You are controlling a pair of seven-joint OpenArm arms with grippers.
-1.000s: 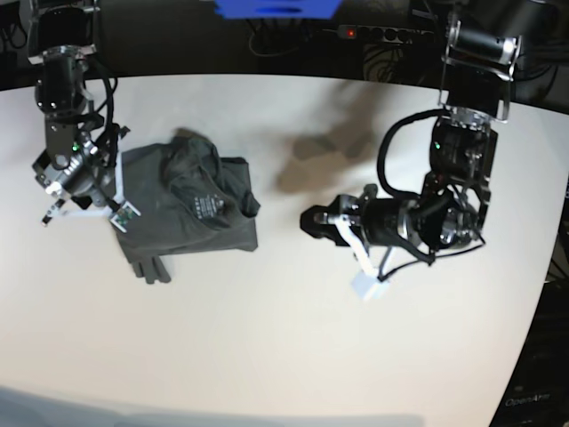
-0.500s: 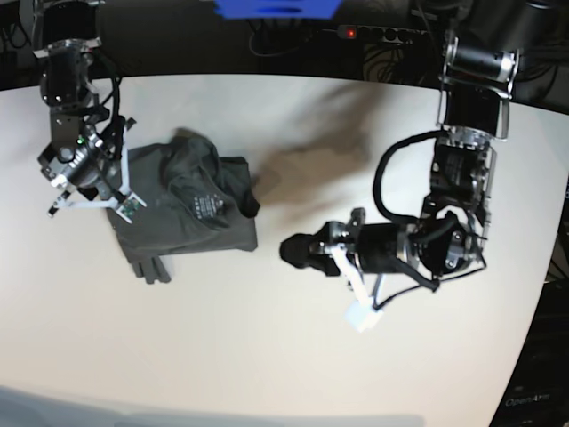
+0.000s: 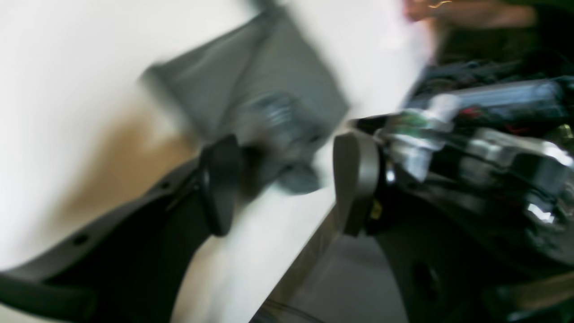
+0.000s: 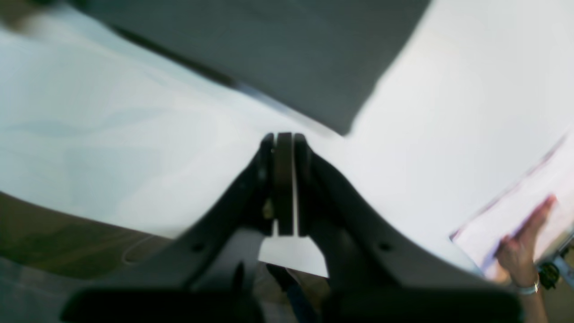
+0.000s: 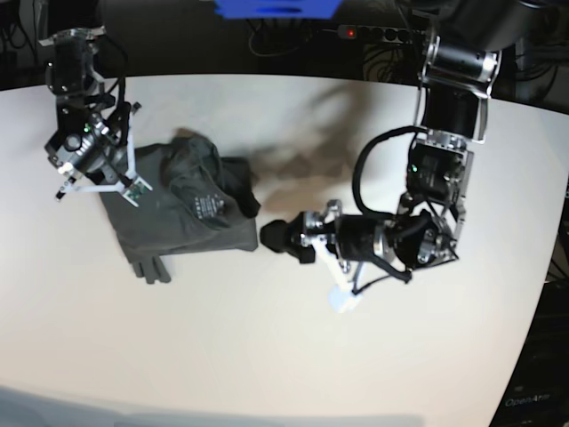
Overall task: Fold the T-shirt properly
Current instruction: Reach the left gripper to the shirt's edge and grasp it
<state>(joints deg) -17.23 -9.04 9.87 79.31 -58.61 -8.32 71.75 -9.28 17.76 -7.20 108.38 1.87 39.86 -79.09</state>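
Bright overhead light, soft arm shadows, heavily motion-blurred wrist views.

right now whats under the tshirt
The T-shirt lies folded on the white table. Bare tabletop shows all around it. Whatever sits beneath the cloth is covered and cannot be seen.

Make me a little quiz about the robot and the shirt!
1. True or false: the T-shirt lies flat and fully spread out.
2. Which gripper has its jaws apart? A) left gripper B) right gripper
3. Fill in: in the base view, the left gripper points toward the shirt's ____ edge.

Key: 1. False, it is folded into a bundle. 2. A; the right one is pressed shut. 3. Right, the side nearest that arm.
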